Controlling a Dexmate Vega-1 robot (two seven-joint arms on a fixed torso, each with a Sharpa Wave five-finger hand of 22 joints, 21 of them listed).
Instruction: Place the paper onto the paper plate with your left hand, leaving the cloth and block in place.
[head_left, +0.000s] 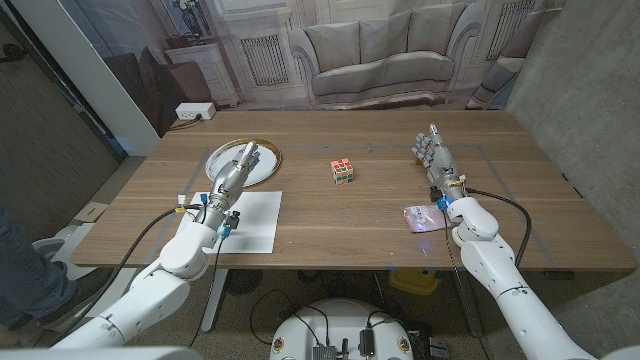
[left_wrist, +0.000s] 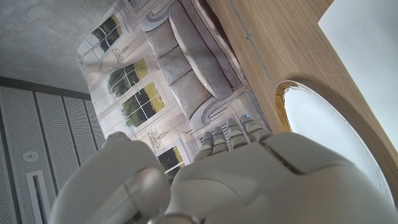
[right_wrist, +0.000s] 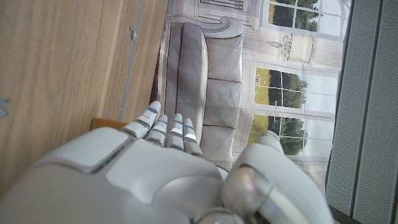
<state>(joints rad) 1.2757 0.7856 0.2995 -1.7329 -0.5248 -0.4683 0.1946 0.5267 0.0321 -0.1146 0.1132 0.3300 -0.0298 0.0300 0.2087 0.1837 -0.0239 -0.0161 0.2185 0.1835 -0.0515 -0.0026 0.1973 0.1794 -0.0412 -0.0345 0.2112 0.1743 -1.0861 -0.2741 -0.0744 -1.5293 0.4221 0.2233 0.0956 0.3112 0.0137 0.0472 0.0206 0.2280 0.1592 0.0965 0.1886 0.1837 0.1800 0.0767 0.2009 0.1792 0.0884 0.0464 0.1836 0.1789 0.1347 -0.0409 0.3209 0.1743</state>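
I see my left hand (head_left: 238, 170), fingers straight and holding nothing, over the paper plate (head_left: 268, 170) above the paper (head_left: 252, 220); right hand (head_left: 433, 152) likewise empty.

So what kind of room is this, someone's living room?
Probably not: it looks like a test or lab space. The sofa and windows are a printed backdrop hung behind the wooden table, bare grey walls flank it, and cables trail underneath.

Even, soft indoor light; table (head_left: 380, 190) evenly lit, shadows faint. Mild glare seen on paper (head_left: 252, 218), lower left. Wrist views: near hands blurred, backdrop sharper.
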